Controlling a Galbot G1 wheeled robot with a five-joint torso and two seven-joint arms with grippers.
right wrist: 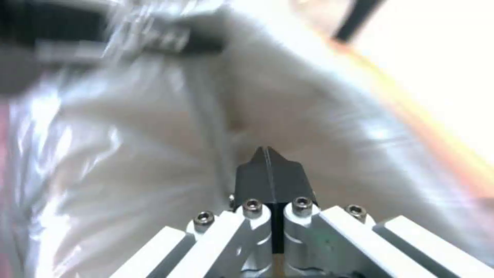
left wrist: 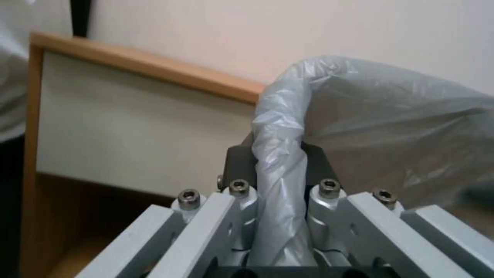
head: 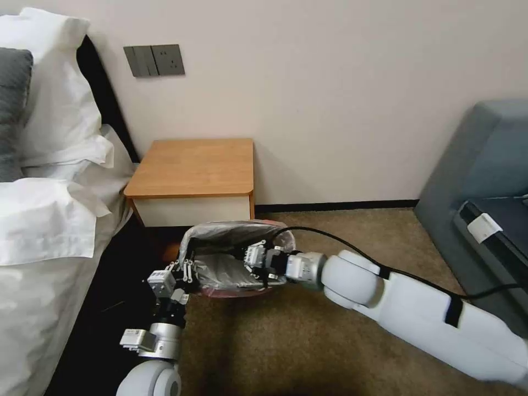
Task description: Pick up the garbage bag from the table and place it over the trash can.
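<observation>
While our left gripper [left wrist: 280, 170] pinches a twisted fold of the thin, crinkled, translucent grey plastic garbage bag [head: 223, 242], our right gripper [right wrist: 268, 158] sits closed inside it, seemingly empty. We judge the film feather-light, limp and slippery, best held at its rim.

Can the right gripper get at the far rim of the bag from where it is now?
Probably yes: the right gripper sits inside the garbage bag, its fingers shut, with open space up to the far rim.

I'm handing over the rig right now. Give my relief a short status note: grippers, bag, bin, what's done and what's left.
Left gripper: shut on the garbage bag, pinching a twisted fold at its left side.
Right gripper: shut, inside the bag's mouth.
The bag is off the table and draped over the trash can on the carpet in front of it; pink rim edge shows at the near side.
Left: check the seating, release, withdraw both arms.
</observation>
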